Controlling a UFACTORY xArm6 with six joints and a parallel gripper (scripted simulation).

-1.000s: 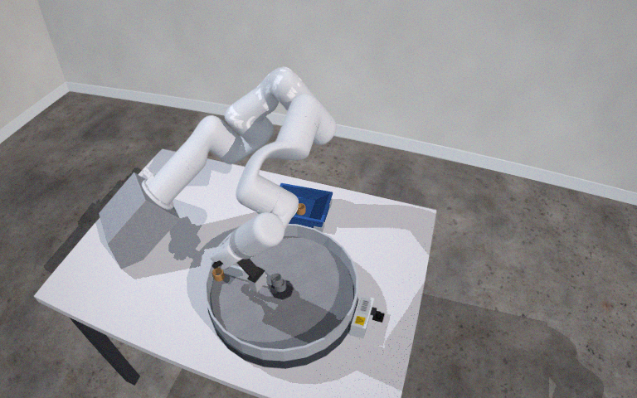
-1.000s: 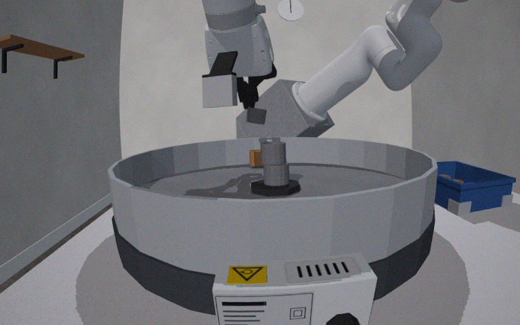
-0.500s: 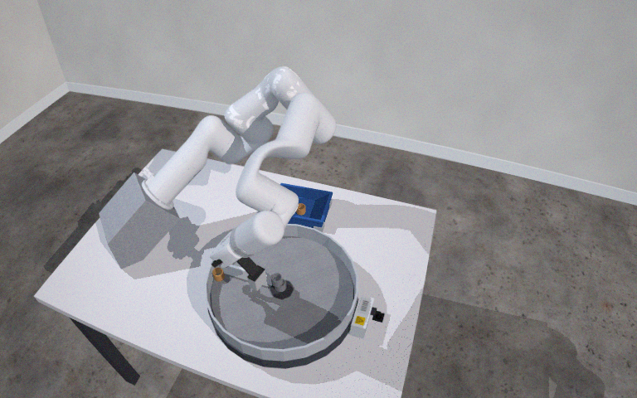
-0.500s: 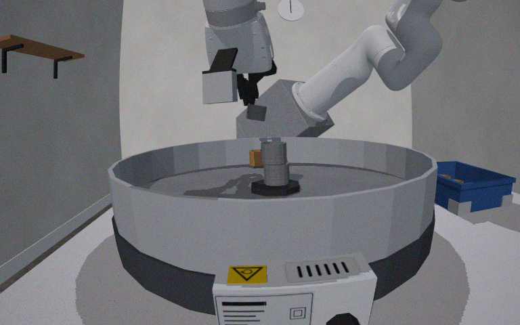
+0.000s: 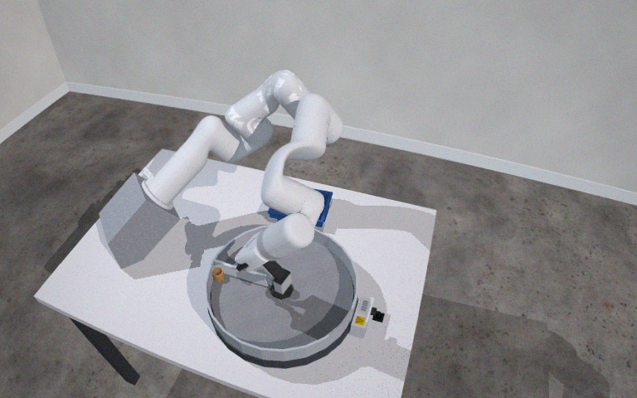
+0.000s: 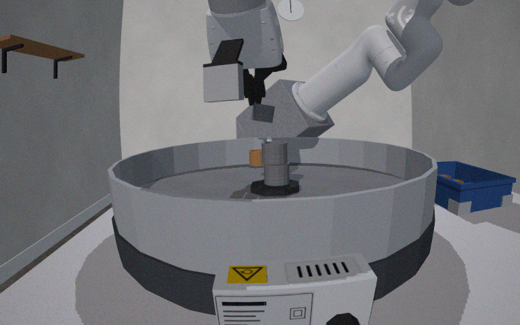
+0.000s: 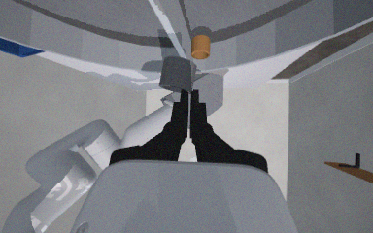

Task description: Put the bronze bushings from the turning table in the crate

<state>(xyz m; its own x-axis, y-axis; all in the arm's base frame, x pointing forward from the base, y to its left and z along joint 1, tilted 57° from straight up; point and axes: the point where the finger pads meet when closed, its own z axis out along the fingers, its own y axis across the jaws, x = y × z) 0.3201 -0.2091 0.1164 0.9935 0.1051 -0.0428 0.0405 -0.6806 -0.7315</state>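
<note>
Left to right in the exterior view, an orange-brown bronze bushing (image 5: 218, 276) (image 6: 255, 157) (image 7: 200, 47), a smooth little cylinder, stands upright on the turning table (image 5: 281, 352) (image 6: 268, 229) (image 7: 253, 65), near its faceted grey wall; just beside it in that view, my black, angular claw (image 5: 265, 276) (image 6: 254, 103) (image 7: 189, 100) hangs above, its slim fingers clenched nearly together on what looks like the wall of a dark grey steel bushing (image 6: 263, 112) (image 7: 176, 73), tilted in mid-air at my tips; then comes the ribbed grey post (image 6: 275, 164) on its dark polygonal foot, and at far right the boxy blue crate (image 5: 327, 206) (image 6: 483, 191) (image 7: 19, 49), curved bronze rims showing inside

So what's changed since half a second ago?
The gripper moved toward the centre post, across and away from the bronze bushing on the turning table, carrying the grey bushing along. Nothing was newly gripped or released. The bronze bushing and crate visibly stayed put.
</note>
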